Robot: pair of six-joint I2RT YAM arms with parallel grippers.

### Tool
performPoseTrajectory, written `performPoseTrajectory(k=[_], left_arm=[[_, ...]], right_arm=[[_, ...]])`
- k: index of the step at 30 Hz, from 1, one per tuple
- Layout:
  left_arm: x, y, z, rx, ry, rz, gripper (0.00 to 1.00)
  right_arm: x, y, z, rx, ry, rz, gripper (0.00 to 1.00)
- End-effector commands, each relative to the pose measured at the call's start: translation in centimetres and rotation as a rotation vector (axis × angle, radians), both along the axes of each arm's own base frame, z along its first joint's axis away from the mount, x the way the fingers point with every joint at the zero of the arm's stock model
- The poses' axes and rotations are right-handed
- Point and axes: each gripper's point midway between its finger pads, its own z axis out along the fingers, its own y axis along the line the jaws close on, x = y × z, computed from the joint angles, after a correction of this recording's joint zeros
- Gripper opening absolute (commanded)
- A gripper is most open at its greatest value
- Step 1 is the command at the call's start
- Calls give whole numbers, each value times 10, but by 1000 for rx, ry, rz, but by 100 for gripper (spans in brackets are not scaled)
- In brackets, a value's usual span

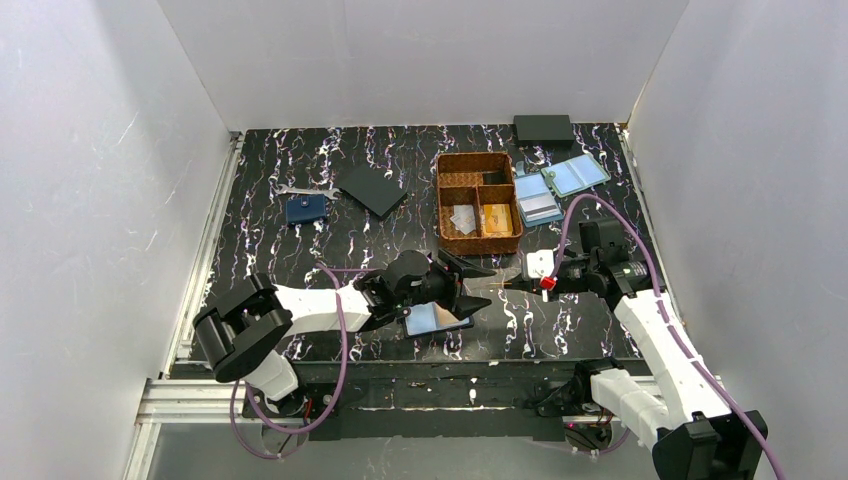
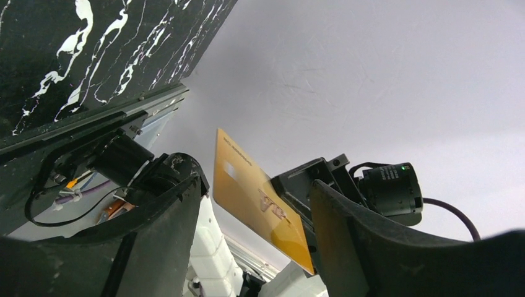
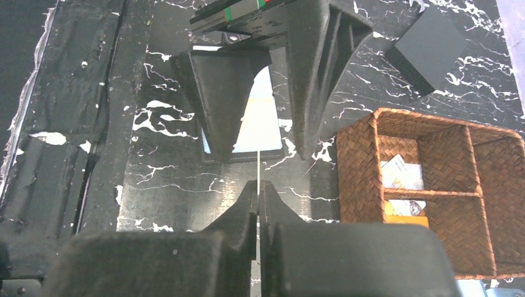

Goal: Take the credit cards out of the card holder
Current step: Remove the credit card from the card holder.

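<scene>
Credit card (image 2: 260, 198) inside right end effector (image 3: 258, 189)

The credit card (image 2: 260, 201) pinched in the right jaws is smooth, glossy orange-gold plastic, and both pairs of jaws look like matt black plastic with a faintly grainy skin. Beneath the left jaws the card holder (image 1: 437, 320) shows shiny, clear pale-blue sleeves in a dull black rim. It lies on a smooth, black, white-veined desk (image 1: 300, 170), and beyond the jaws the basket (image 3: 354, 173) is rough brown wicker.
</scene>
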Motion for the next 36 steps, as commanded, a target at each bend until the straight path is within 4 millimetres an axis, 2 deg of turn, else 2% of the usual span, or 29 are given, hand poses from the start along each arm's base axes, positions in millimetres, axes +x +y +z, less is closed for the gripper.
performPoseTrajectory(k=[1, 7, 14, 17, 19, 20, 21, 26, 28, 29, 36], left_arm=[[-1, -7, 17, -43, -7, -8, 61], [1, -10, 21, -58, -16, -3, 54], [3, -15, 25, -81, -29, -7, 38], [5, -17, 25, -87, -41, -4, 25], [6, -18, 24, -93, -50, -6, 10], [6, -19, 24, -97, -54, -8, 1], [6, -20, 24, -103, -57, -10, 0], [7, -18, 22, -116, -100, -3, 0], [8, -14, 22, -106, -150, 10, 0], [9, -10, 22, -99, -178, 18, 0], [9, 12, 23, -3, -439, 33, 0]], right_arm=[[-2, 2, 1, 24, -35, 23, 1], [-2, 3, -1, 25, -34, 30, 1], [-5, 2, -6, 18, -33, 35, 1], [-6, 2, -7, 17, -35, 40, 4], [-8, 2, -7, 17, -36, 49, 8], [-9, 2, -8, 17, -34, 54, 11], [-11, 2, -8, 18, -35, 60, 17], [-22, 1, -12, 9, -68, 117, 72], [-32, 0, -13, 9, -74, 150, 91], [-36, 0, -13, 14, -68, 160, 96], [-38, -1, -3, 41, -16, 130, 98]])
